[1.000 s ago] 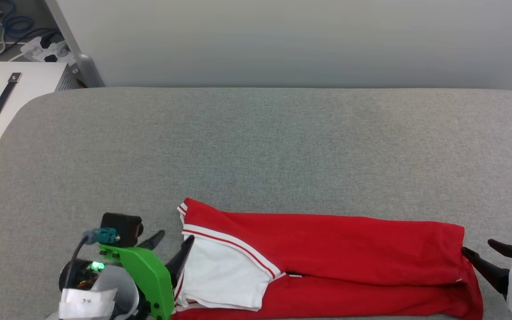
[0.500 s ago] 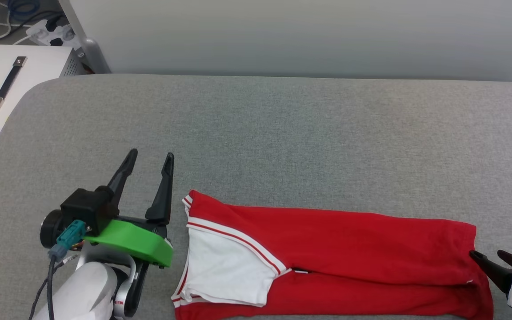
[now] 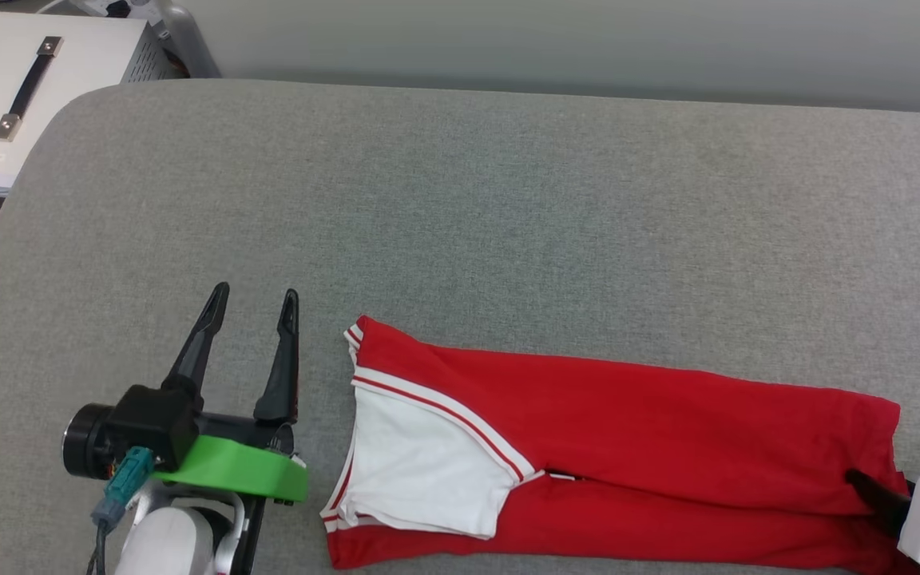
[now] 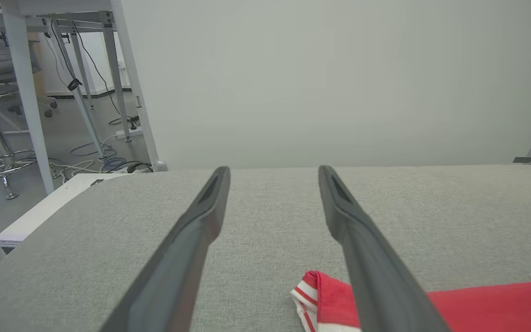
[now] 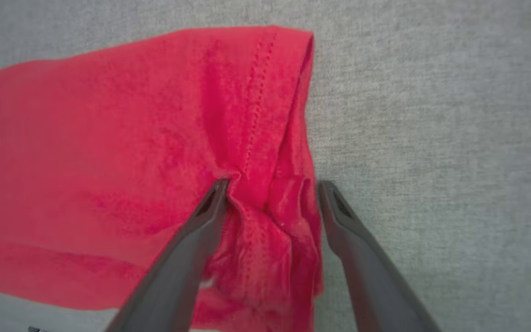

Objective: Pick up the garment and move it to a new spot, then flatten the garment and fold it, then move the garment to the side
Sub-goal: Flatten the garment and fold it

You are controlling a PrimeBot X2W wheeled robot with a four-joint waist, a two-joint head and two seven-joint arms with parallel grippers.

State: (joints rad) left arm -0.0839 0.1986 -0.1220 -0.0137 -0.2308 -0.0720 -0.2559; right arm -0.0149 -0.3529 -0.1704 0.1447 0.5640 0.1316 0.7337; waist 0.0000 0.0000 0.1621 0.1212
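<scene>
The garment [image 3: 628, 431] lies on the gray table [image 3: 508, 200], folded into a long band along the near edge, from about the middle toward the near right corner. Its left end shows a white sleeve [image 3: 420, 463] lying flat on the red, edged with red-and-white striped trim. The rest of the band is plain red, with a fold line running lengthwise.

The left end effector [image 3: 255, 291] is over bare table just beside the garment's left end. Its fingers are spread, with nothing between them, and point toward the far edge. In the left wrist view the striped corner of the garment sits next to the right-hand finger [image 4: 367, 258].

The right end effector [image 5: 272, 183] is at the garment's right end, near the table's right edge. Its fingers are spread and straddle the stitched hem, which is bunched into small folds between them. One finger [image 5: 187, 244] touches the puckered cloth, the other lies along the hem's outer edge over the table. They are not pinched on the fabric.

A white box [image 3: 29, 88] with a black handle stands beyond the far left corner.
</scene>
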